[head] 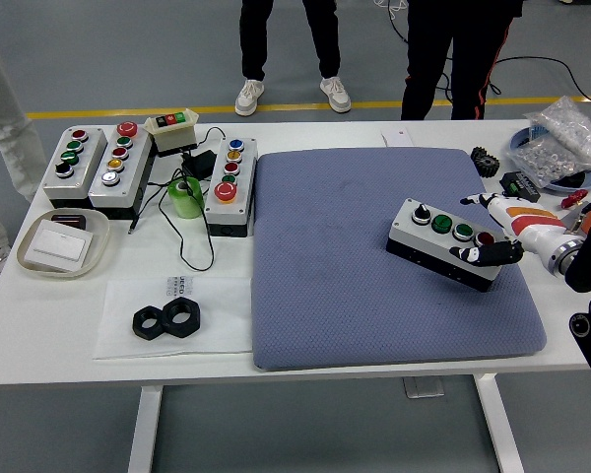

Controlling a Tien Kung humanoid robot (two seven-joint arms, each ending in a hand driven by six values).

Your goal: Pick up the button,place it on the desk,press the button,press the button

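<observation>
Right hand (502,236) fingers loose, empty, by button box (446,242) on blue mat (345,266)

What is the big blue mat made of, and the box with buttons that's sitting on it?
The blue mat looks like soft woven or foam-backed fabric: its surface is dull and finely dotted, with rounded edges. The button box seems to be hard plastic, though it could be painted metal: a smooth light grey top over a black base, with glossy round buttons.

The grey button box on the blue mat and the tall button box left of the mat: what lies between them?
Head view: only bare blue mat between grey button box and tall button box.
</observation>
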